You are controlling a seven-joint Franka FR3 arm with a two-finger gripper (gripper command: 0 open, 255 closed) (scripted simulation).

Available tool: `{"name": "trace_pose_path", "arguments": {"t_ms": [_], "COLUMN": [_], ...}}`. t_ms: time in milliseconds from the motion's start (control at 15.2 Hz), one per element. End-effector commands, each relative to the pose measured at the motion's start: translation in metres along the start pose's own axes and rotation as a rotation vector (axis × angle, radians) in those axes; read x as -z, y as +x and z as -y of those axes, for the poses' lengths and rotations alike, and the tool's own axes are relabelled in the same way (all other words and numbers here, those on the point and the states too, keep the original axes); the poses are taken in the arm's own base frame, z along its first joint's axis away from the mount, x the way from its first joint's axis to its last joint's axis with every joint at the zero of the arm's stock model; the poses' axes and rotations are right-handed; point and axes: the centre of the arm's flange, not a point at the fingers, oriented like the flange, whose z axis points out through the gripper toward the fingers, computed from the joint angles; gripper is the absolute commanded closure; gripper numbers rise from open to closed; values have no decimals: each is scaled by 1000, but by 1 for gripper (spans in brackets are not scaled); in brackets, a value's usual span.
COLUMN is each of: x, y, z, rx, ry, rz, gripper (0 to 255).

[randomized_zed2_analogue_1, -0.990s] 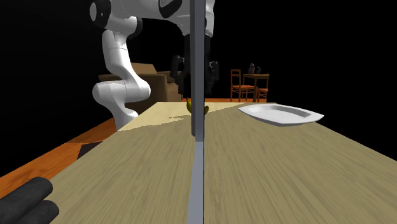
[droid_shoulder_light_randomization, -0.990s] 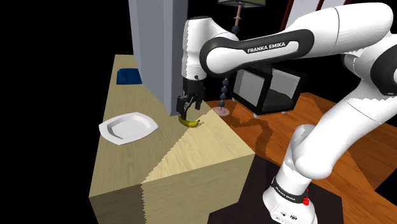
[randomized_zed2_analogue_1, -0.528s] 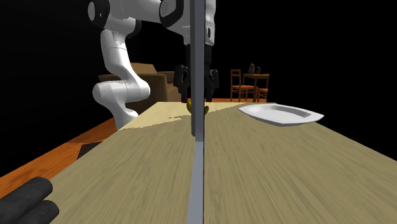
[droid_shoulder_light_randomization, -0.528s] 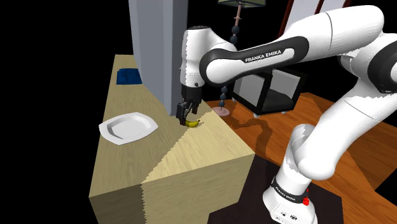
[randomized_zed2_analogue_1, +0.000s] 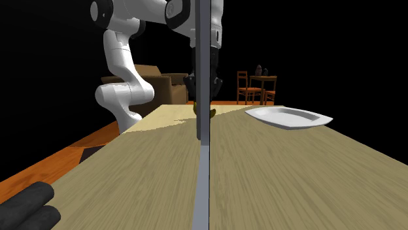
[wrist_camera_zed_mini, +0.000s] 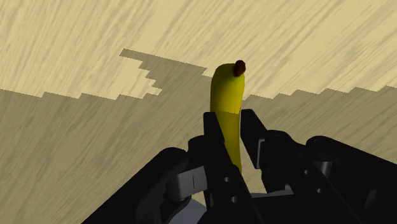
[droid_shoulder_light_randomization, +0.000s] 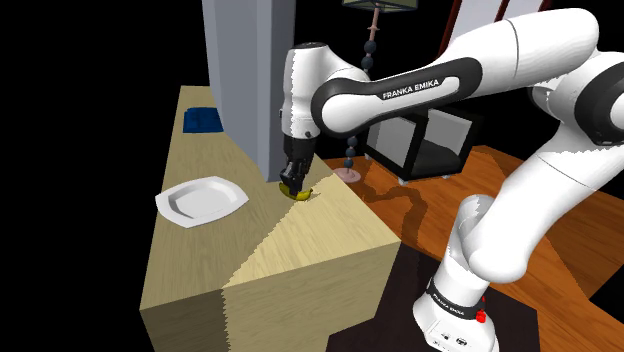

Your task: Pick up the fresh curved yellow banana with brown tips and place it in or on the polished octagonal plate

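Observation:
The yellow banana (wrist_camera_zed_mini: 229, 108) with a brown tip lies on the wooden table top, and my gripper (wrist_camera_zed_mini: 231, 141) is shut on it, both black fingers clasping its sides. In the shoulder view the gripper (droid_shoulder_light_randomization: 294, 182) stands low over the banana (droid_shoulder_light_randomization: 300, 194), close to the grey pillar. The white octagonal plate (droid_shoulder_light_randomization: 201, 200) rests on the table to the shoulder view's left of the banana. In the second exterior view the gripper (randomized_zed2_analogue_1: 203, 85) and the banana (randomized_zed2_analogue_1: 212, 112) are partly hidden behind a thin grey upright, with the plate (randomized_zed2_analogue_1: 289, 117) to its right.
A tall grey pillar (droid_shoulder_light_randomization: 248, 80) stands on the table just behind the banana. A blue object (droid_shoulder_light_randomization: 203, 121) lies at the far end of the table (droid_shoulder_light_randomization: 300, 250). A dark cylinder (randomized_zed2_analogue_1: 26, 204) lies at the second exterior view's lower left. In the shoulder view, black area lies to the table's left and an orange wooden floor with furniture to its right.
The gripper has come down onto the banana and its fingers have gone from open to shut on it. The banana and the plate have stayed in place.

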Motion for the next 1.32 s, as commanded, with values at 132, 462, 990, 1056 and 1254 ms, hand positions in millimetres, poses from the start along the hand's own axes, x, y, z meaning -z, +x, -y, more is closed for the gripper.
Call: {"name": "trace_pose_path", "arguments": {"t_ms": [132,462,990,1056,1254], "x": [-11,-9,33,39,54], "y": [4,2,4,4,5], "z": [-4,-5,-9,-10,-11], "rx": [2,2,2,2,2], "ry": [-1,0,0,0,0], "rz": [27,26,26,26,26], "gripper": [255,255,255,255,255]}}
